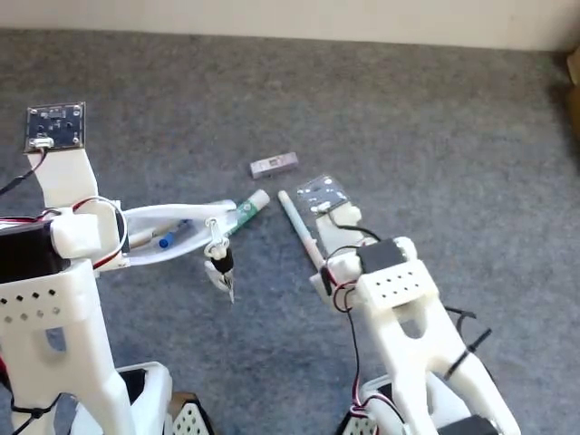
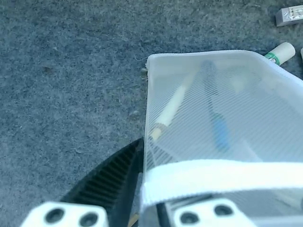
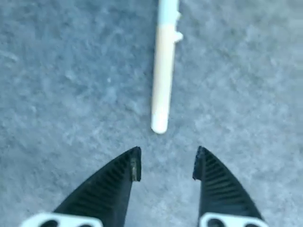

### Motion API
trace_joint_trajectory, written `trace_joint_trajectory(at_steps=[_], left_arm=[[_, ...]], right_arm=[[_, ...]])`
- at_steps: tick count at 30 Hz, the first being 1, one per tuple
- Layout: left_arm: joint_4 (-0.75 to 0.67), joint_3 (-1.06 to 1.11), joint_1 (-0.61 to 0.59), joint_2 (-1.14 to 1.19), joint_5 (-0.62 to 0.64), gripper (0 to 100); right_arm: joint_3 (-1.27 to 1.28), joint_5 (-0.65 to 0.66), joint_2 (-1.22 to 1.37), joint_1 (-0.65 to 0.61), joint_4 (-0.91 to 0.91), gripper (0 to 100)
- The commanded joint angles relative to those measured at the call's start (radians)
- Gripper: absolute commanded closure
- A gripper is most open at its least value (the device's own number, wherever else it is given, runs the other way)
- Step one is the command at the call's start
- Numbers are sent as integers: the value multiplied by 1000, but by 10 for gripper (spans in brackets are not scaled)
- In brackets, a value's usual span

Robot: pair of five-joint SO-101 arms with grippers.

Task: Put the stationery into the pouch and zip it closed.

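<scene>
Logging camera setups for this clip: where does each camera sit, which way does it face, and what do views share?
High view: fixed above the table, looking down; the left arm and right arm show.
Left wrist view: on the left wrist, looking along the left tool at the pouch it grips; one dark finger shows.
Right wrist view: on the right wrist, looking down past the open right tool at a pen on the table.
Shared: high and left wrist views show the pouch; high and right wrist views, the pen.

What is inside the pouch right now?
Through the mesh pouch show a cream pen and a blue pen. The white band across one end covers anything beneath it.
</scene>
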Motion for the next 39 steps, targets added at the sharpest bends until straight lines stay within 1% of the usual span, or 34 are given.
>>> trace_joint_trajectory(at_steps=[1, 6, 10, 12, 16, 17, 23, 31, 34, 36, 37, 39], left_arm=[[-5, -1, -18, -15, -11, 994], [-5, -1, -18, -15, -11, 994], [-5, 1, -18, -15, -11, 994], [-5, 1, -18, -15, -11, 994], [-5, 2, -18, -13, -11, 994], [-5, 2, -18, -13, -11, 994], [-20, 30, -19, -16, -11, 994], [-23, 30, -50, -16, -11, 994], [-25, 30, -50, -16, -11, 994], [-25, 30, -50, -16, -11, 994], [-25, 30, -50, -16, -11, 994], [-25, 31, -50, -16, -11, 994]], right_arm=[[-35, -20, 91, -53, -117, 813], [-35, -17, 220, -48, -242, 814], [-35, -17, 323, -51, -249, 820], [-35, -15, 364, -50, -249, 859], [-33, -15, 390, -51, -245, 998], [-28, -15, 381, -51, -239, 994], [-24, -15, 245, -31, -119, 995], [-12, -14, -33, -31, 220, 995], [42, -14, -137, -28, 289, 995], [88, -11, -206, 24, 282, 995], [104, 11, -237, 58, 274, 995], [137, 97, -292, 104, 280, 995]])
